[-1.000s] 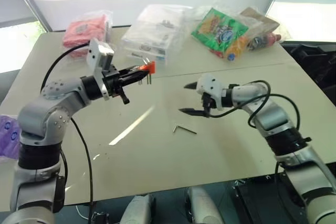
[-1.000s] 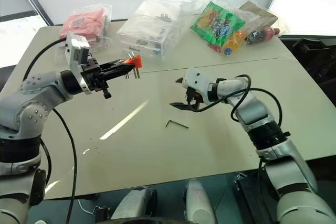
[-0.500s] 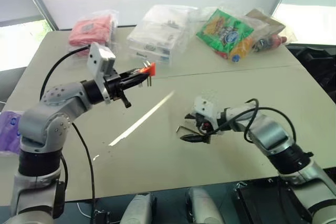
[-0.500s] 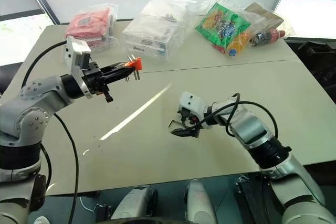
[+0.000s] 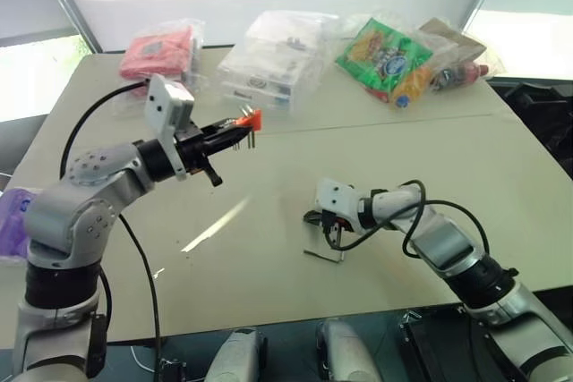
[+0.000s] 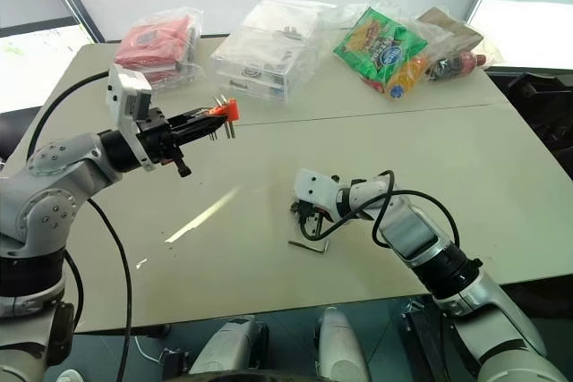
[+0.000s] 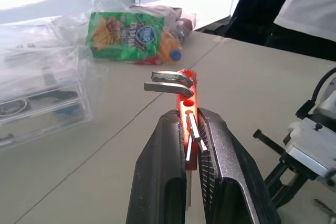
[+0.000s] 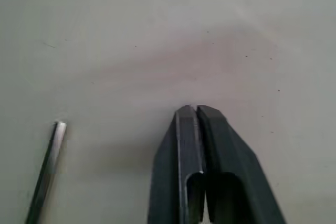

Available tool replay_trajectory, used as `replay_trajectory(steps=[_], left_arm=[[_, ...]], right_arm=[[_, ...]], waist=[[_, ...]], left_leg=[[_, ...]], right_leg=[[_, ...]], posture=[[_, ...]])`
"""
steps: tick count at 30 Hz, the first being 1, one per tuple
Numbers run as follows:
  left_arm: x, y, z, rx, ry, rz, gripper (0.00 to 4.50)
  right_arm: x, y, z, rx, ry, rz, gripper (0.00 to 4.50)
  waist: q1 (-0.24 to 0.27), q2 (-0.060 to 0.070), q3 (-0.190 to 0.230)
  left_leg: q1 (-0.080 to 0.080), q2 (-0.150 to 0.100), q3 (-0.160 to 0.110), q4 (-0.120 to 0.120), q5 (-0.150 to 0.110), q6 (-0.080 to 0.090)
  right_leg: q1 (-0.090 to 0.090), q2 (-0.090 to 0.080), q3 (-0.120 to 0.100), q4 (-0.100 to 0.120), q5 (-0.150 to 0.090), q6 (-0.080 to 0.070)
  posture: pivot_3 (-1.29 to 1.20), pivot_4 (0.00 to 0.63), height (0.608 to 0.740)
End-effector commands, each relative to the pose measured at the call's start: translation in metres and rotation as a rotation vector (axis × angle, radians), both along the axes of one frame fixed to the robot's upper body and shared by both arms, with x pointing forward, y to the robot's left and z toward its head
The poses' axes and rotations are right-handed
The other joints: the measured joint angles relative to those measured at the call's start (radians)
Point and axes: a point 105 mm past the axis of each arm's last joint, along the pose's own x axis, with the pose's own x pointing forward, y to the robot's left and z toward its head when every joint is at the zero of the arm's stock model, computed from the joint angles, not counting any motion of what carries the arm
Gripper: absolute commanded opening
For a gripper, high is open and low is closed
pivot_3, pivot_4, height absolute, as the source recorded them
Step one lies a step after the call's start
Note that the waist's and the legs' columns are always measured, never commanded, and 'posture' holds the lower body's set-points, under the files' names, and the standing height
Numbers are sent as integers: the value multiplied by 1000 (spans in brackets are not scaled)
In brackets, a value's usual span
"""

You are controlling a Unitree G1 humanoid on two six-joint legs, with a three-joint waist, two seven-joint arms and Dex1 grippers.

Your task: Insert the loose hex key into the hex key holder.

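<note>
The hex key holder (image 5: 252,120), a small orange-red block with short grey keys sticking out, hangs above the table's left half. My left gripper (image 5: 235,128) is shut on the hex key holder (image 7: 186,85), its black fingers (image 7: 164,177) level. The loose hex key (image 6: 307,244), a thin grey L, lies flat on the table. My right gripper (image 5: 330,239) points down with its tips at the table just beyond the key. Its jaws are shut with nothing between them, and the hex key (image 8: 47,169) lies off to one side of the right gripper (image 8: 191,110).
Along the table's far edge lie a red packet in clear plastic (image 5: 159,49), clear plastic boxes (image 5: 269,60), a green snack bag (image 5: 380,49) and a bottle (image 5: 452,73). A purple item (image 5: 11,221) sits at the left edge. A black cable hangs from the left arm.
My right gripper dropped to the table over the key and went from open to shut. The key now lies slightly nearer the front edge, outside the jaws. The left gripper held still.
</note>
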Motion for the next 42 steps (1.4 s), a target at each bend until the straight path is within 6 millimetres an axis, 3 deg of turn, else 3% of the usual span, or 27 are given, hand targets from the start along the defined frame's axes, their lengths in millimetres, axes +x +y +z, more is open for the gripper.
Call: replay_trajectory(steps=[1, 4, 11, 14, 19, 23, 27, 31, 42], left_arm=[[-4, 3, 11, -5, -50, 14, 0], [-3, 4, 12, -10, -56, 21, 0], [-2, 3, 11, -15, -57, 24, 0], [-3, 2, 9, -20, -48, 19, 0], [-5, 0, 6, -29, -34, 13, 0], [-7, -2, 3, -34, -25, 10, 0], [-9, -3, -1, -41, -8, 8, 0], [-11, -4, -6, -45, 8, 8, 0], [-9, -5, -7, -45, 28, -1, 0]], right_arm=[[10, -18, -9, -47, 2, -83, 37], [14, -17, -5, -18, -21, -100, 37], [28, -18, 29, 104, -151, -132, 37], [16, -22, 48, 117, -121, -60, 799], [-7, -34, 73, 120, -20, 9, 3373], [-26, -43, 75, 67, 22, 43, 3373], [-50, -62, 55, -50, 116, 33, 3373], [-78, -67, 44, -71, 215, 59, 3373], [-86, -50, 21, -70, 169, 74, 3373]], waist=[[0, 0, 0], [0, 0, 0], [-1, 0, 0], [-1, 0, 0], [-2, 0, 0], [0, 0, 1], [7, 0, 1], [14, 0, 1], [22, -1, 1]], left_leg=[[0, 0, 0, 0, 0, 0], [0, 0, 0, 0, 0, 0], [-1, 0, 0, 0, 0, 0], [-1, 0, 0, 0, 0, 0], [-1, 0, 0, -1, -1, 1], [-1, 0, 0, -1, -3, 5], [-2, 0, -1, -1, -3, 5], [-1, 0, 1, 0, -3, 6], [-1, 1, 0, 0, -3, 5]], right_leg=[[0, 0, 0, 0, 0, 0], [0, 0, 0, 0, 0, 0], [-1, 0, 0, 0, 0, 0], [-1, 0, 0, 0, 0, 0], [-2, 0, 0, -1, 0, 0], [-1, -1, 0, -1, 0, 0], [-1, -2, 0, -1, 0, 0], [-1, -2, 0, -2, 0, 0], [0, -1, 0, -2, 0, 0]], posture=[[0, 150, 740], [0, 150, 740], [0, 150, 740], [0, 150, 740], [0, 150, 740], [0, 150, 740], [0, 150, 740], [0, 150, 740], [0, 150, 740]])
